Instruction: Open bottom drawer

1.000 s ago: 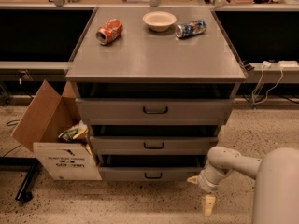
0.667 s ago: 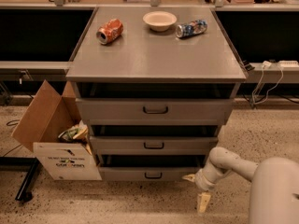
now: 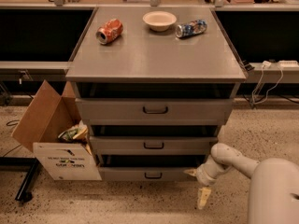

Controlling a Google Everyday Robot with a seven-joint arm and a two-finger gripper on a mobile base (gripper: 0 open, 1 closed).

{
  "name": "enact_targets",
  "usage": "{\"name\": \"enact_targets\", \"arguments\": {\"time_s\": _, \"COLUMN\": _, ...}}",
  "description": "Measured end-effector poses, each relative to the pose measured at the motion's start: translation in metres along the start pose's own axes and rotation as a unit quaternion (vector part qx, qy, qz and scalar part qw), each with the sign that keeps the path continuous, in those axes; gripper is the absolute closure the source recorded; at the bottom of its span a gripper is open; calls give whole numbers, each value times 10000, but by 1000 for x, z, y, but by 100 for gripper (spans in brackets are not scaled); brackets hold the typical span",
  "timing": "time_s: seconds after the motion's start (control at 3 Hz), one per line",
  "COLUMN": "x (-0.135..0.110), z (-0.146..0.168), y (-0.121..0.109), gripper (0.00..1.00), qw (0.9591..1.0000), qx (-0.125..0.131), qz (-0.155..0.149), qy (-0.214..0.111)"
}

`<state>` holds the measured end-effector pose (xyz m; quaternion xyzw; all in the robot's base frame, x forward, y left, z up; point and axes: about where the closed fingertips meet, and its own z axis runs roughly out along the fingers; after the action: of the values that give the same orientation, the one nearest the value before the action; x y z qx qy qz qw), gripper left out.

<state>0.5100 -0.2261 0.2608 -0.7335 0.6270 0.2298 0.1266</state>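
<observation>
The bottom drawer (image 3: 135, 173) is the slimmest grey front, lowest in the cabinet, with a small black loop handle (image 3: 153, 175). It stands out a little from the cabinet, like the two drawers above it. My gripper (image 3: 197, 185) is low, just off the drawer's right end, to the right of the handle. It is open and empty, with one pale fingertip (image 3: 190, 172) by the drawer's right corner and the other (image 3: 203, 198) pointing down toward the floor.
The mid-sized drawer (image 3: 154, 144) and the tallest drawer (image 3: 155, 109) are above. On the cabinet top lie a red can (image 3: 110, 31), a bowl (image 3: 160, 20) and a blue can (image 3: 191, 28). An open cardboard box (image 3: 56, 139) stands on the floor at the left.
My gripper has moved left and slightly down, closer to the bottom drawer's right end. The drawers have not moved.
</observation>
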Motion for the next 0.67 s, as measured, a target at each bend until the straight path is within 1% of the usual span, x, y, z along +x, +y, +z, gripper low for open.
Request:
{"name": "enact_targets", "arguments": {"time_s": 0.33, "x": 3, "z": 4, "y": -14, "gripper": 0, "qw": 9992, "qx": 246, "qz": -22, "qy": -301}}
{"name": "enact_targets", "arguments": {"time_s": 0.67, "x": 4, "z": 8, "y": -26, "gripper": 0, "qw": 9979, "qx": 447, "qz": -66, "qy": -471}}
